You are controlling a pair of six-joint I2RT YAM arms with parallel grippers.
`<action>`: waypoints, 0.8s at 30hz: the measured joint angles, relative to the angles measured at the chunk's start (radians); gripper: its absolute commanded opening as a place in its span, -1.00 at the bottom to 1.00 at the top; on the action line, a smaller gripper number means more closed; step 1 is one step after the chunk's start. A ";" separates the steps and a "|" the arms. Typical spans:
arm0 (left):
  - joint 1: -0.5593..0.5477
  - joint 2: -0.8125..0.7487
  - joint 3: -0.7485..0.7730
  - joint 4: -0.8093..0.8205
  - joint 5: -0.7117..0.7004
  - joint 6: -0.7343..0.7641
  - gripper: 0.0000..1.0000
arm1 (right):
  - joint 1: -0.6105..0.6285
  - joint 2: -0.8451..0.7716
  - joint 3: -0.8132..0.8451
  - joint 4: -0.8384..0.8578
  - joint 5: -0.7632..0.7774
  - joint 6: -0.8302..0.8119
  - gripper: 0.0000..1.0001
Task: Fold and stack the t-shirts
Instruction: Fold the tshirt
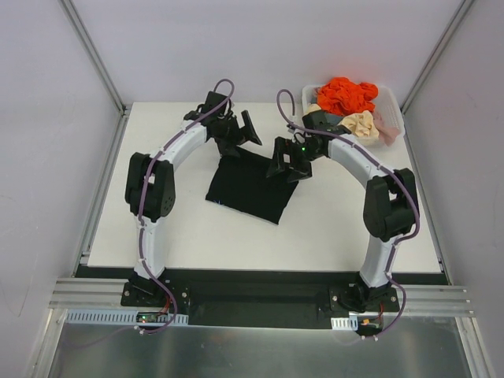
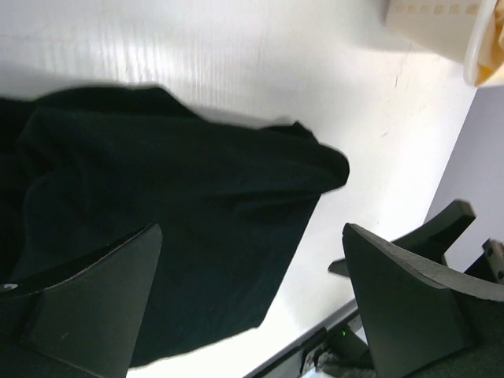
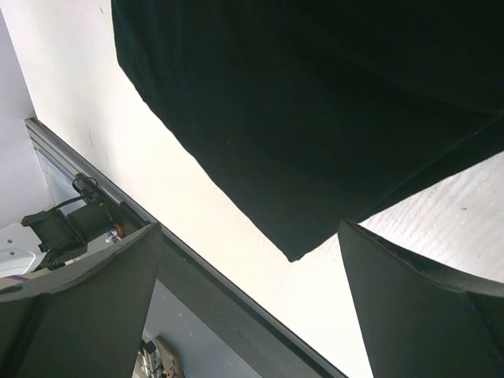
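- Top external view: a black t-shirt [image 1: 250, 187], folded into a tilted rectangle, lies flat in the middle of the table [image 1: 181, 236]. The left fingers [image 1: 250, 128] hang spread just off its 11 o'clock corner. The right fingers [image 1: 277, 165], also spread, sit over its 1 o'clock corner. A white bin [image 1: 394, 130] at the table's 1 o'clock holds orange, cream and pink garments.
- Left wrist view: the left fingers [image 2: 87, 307] stand wide apart and empty. The black t-shirt [image 2: 173, 220] lies beneath them, with a rumpled corner toward 2 o'clock.
- Right wrist view: the right fingers [image 3: 417, 315] are apart and pinch nothing. A corner of the black t-shirt [image 3: 315, 102] points toward 6 o'clock between them.
- Handling: the cloth looks light and limp and will likely sag. Pinch all layers at the corners so the fold does not open.
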 measured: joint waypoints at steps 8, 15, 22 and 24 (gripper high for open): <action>-0.012 0.195 0.163 0.011 -0.041 -0.006 0.99 | 0.000 0.089 0.007 0.026 -0.026 0.002 0.93; -0.010 0.275 0.176 0.018 -0.075 -0.035 0.99 | 0.000 0.182 0.022 0.040 0.001 0.003 0.93; -0.013 0.199 0.057 0.056 -0.127 -0.036 0.99 | 0.000 0.214 0.022 0.046 0.035 0.003 0.93; -0.011 0.143 -0.023 0.051 -0.144 -0.035 0.99 | 0.000 0.214 0.018 0.056 0.035 0.003 0.93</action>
